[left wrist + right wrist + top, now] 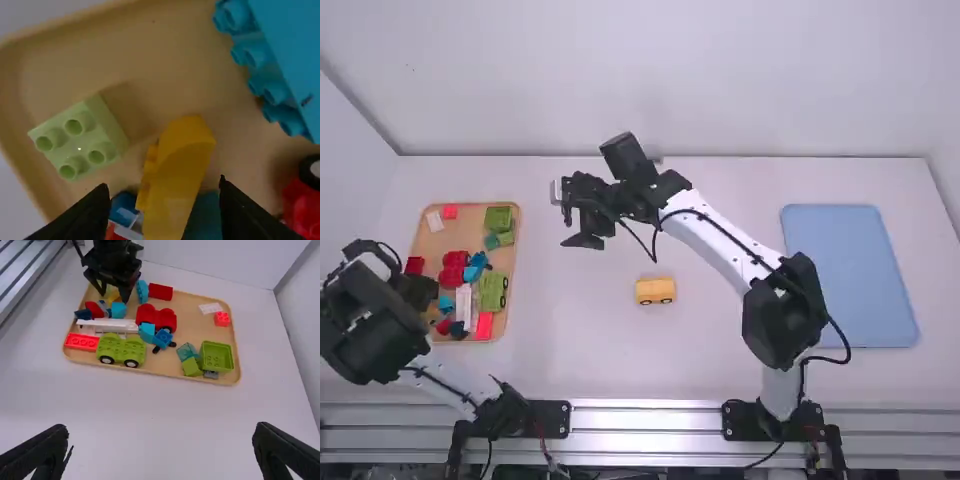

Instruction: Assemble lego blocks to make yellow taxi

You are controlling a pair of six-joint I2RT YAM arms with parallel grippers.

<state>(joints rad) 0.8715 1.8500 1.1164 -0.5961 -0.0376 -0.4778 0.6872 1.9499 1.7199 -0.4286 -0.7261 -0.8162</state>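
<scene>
- Yellow plastic taxi body with black wheels (655,291): we see it on the white tabletop (720,345), rightward of our right gripper (584,240) and nearer the arm bases.
- Our left gripper, fingers well apart (418,290), grasps nothing over the tan shallow tray (185,325); a curved yellow plastic block (182,170) lies beneath it.
- We have the right gripper wide open, holding nothing, above the tabletop.
</scene>
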